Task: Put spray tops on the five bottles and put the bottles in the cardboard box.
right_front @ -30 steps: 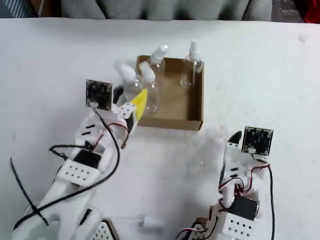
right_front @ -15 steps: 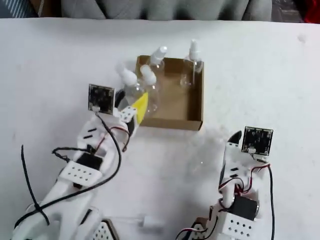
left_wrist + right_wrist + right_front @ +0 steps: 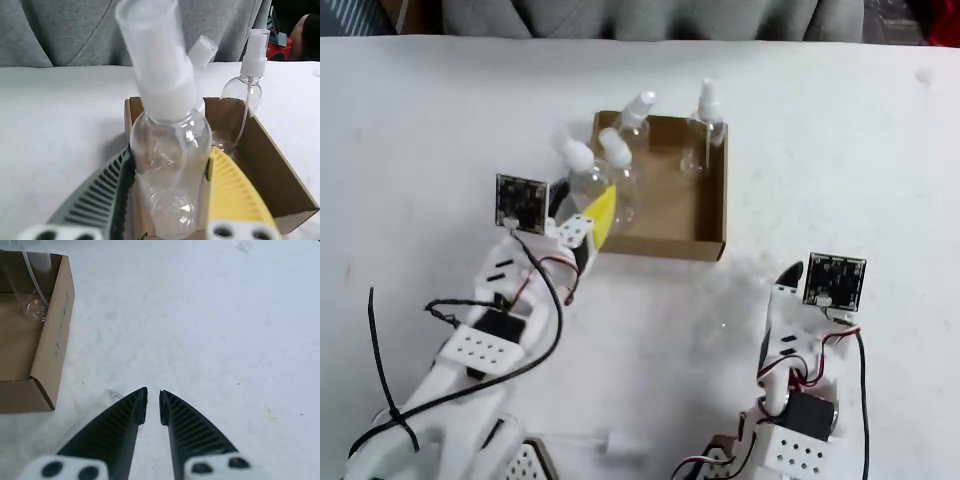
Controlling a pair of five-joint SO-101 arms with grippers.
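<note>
Left gripper (image 3: pixel 171 155) is seen closed around the body of a clear bottle (image 3: pixel 170 127), the grey and yellow fingers pressed against either side of it, and the bottle is carried tilted with its spray top (image 3: pixel 160 65) already fitted. It is held at the left wall of the cardboard box (image 3: pixel 665 243); whether its base has cleared that wall cannot be made out from either view. Three capped bottles (image 3: pixel 705 140) are already standing in the box, two towards the left side and one at the far right corner. The step in hand is therefore judged to be the boxing of a fourth bottle. For the next move, the bottle would need to be lifted over the wall, carried into the free floor near the front of the box without the neighbouring bottles being knocked, set upright, and only then released. A loose spray top (image 3: pixel 618 443) with its tube is lying on the table (image 3: pixel 225 315) at the near edge, so a fifth bottle is presumed not yet capped. The right gripper (image 3: pixel 153 407) is parked low over the table beside the box, its fingers drawn almost together with nothing between them. No brand, label or writing can be read on the bottles, the tops or the box
</note>
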